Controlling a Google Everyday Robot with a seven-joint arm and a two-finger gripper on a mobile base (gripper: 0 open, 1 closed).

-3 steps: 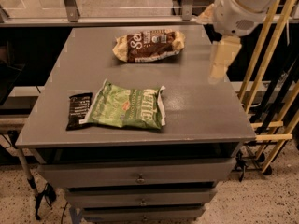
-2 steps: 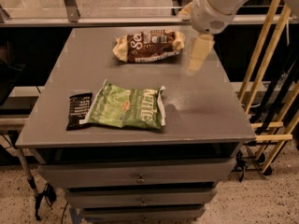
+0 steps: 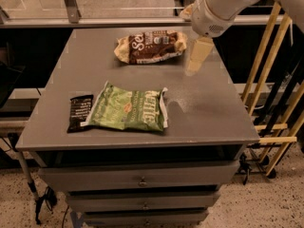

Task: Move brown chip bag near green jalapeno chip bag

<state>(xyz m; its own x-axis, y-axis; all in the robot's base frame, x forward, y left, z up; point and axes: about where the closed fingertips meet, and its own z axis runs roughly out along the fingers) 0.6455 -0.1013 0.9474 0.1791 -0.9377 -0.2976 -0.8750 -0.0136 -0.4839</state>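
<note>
Brown chip bag (image 3: 151, 46) near far edge; jaws beside right end

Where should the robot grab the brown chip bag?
Probably its crinkled middle, from straight above: the brown chip bag lies flat at the far end of the table, with folds to pinch. The end effector hovers beside its tan end.

Counts: 1 brown chip bag (image 3: 151, 45) top centre, 1 green chip bag (image 3: 128, 109), 1 black packet (image 3: 79, 113), 1 gripper (image 3: 194, 63) upper right over the surface (image 3: 204, 108), 3 drawers (image 3: 142, 175).
</note>
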